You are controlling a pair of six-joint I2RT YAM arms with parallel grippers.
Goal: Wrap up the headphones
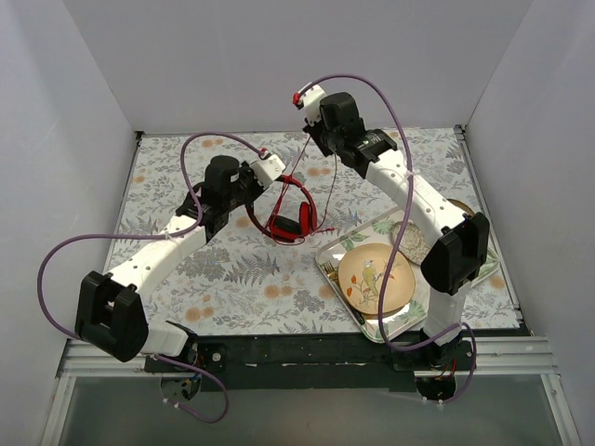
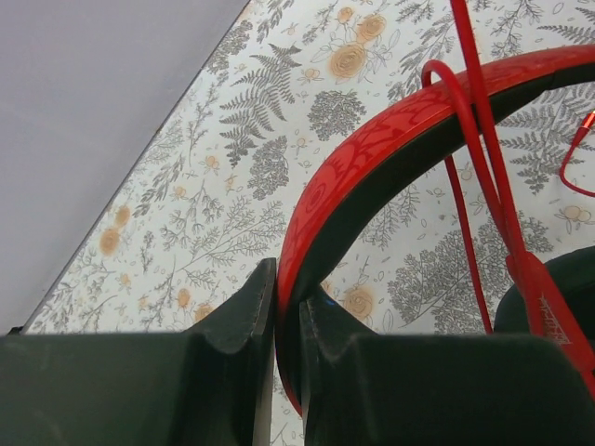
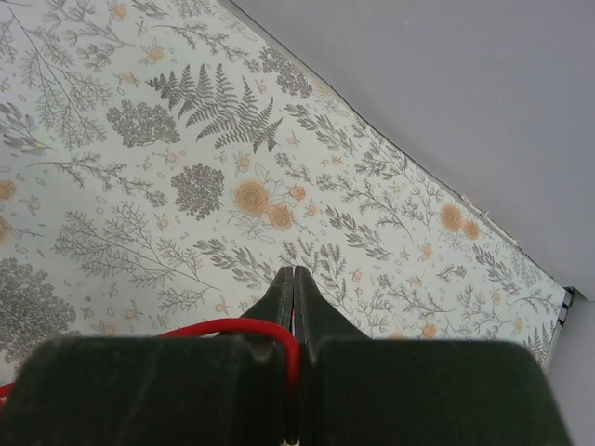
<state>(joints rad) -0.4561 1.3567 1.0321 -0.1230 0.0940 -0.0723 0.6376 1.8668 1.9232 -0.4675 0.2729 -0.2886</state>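
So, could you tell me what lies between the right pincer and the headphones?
Only the thin red cable, pinched in the right pincer, runs down to the headphones; no other object intervenes. The top external view shows this.

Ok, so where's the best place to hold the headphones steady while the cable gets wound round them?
The headband, pinched across its thin faces from the left, clear of the earcups. It's a narrow arch, thin enough to pinch, and the left gripper is shut on it there.
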